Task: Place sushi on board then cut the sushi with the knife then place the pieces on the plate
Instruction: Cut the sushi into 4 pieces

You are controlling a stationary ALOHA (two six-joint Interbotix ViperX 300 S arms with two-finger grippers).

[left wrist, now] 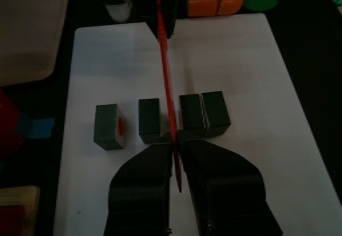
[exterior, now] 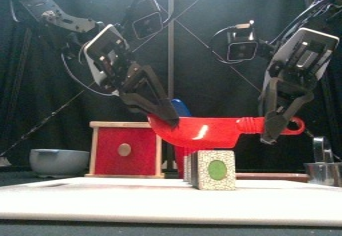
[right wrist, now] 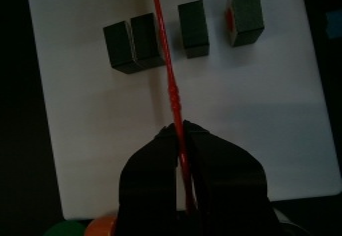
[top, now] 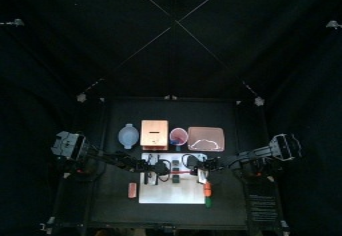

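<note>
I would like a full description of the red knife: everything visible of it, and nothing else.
The red knife looks like glossy toy plastic, with a broad curved blade and a narrow handle. It is held level, edge down, over the white cutting board. The left gripper is shut on the blade end, the right gripper on the handle. Its edge lies over the gap between a touching pair of sushi pieces and a single piece; contact cannot be told.
</note>
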